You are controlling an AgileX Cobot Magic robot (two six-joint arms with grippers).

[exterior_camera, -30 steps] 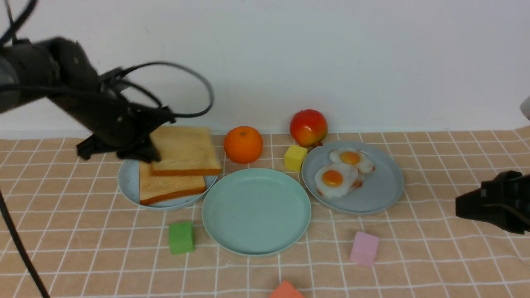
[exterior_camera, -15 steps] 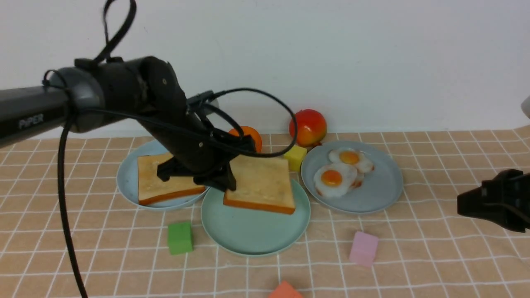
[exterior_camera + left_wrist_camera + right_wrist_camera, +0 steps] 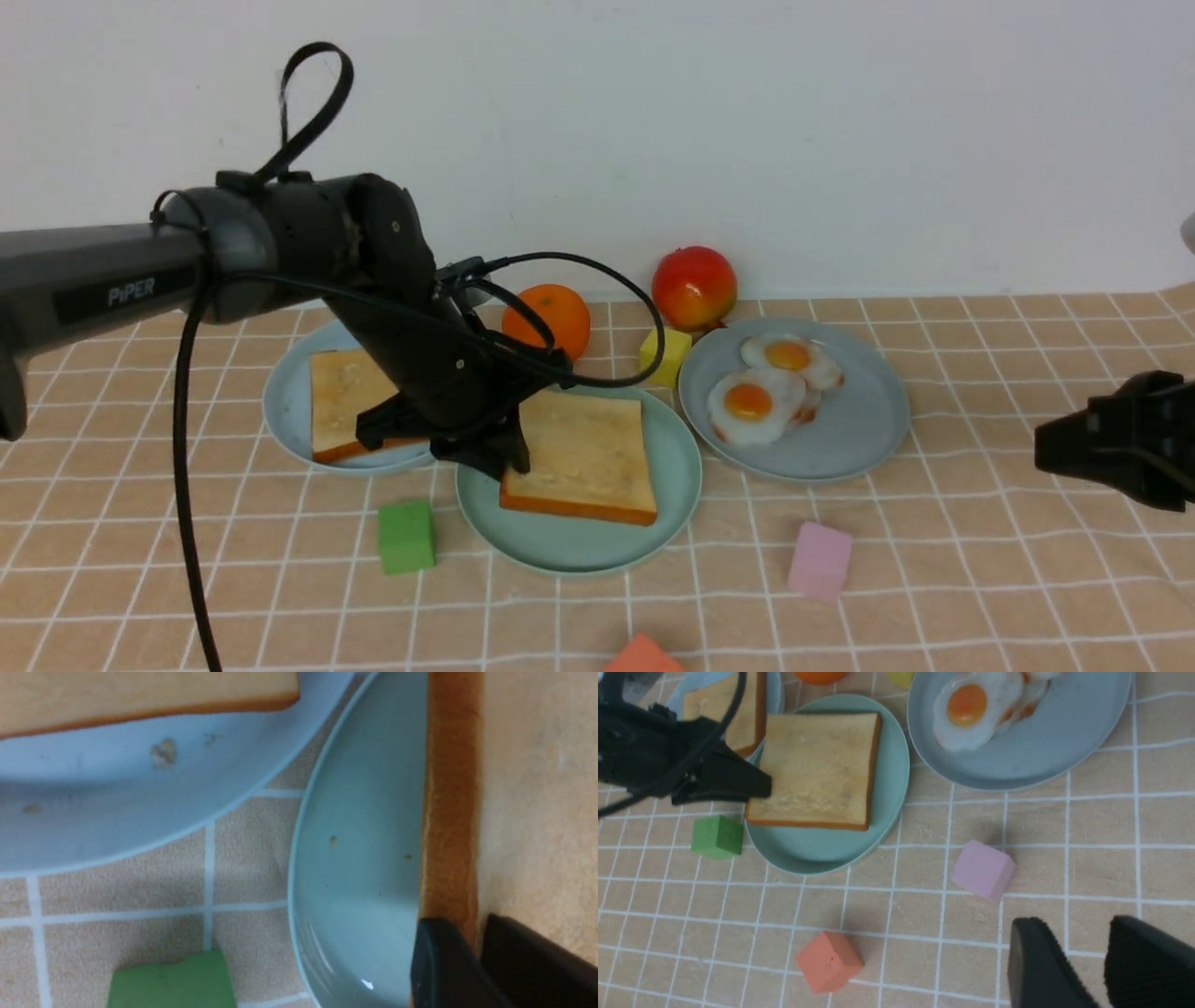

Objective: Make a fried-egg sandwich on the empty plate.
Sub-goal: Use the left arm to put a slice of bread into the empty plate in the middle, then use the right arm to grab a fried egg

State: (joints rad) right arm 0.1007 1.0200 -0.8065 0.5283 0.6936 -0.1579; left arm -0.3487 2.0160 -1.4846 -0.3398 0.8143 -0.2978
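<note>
In the middle of the front view, we are seeing our left gripper [image 3: 509, 459] touching the left edge of one toast slice [image 3: 586, 453] lying flat on the mint-green plate [image 3: 579, 549], whether clamping or letting go we cannot tell, while at the right edge our right gripper [image 3: 1050, 446] is hovering, jaws parted and empty.

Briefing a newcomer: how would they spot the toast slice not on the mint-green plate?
Of the three plates in a row, take the pale blue plate at the robot's left. The toast slice lies there; the other slice sits on the mint-green plate.
</note>
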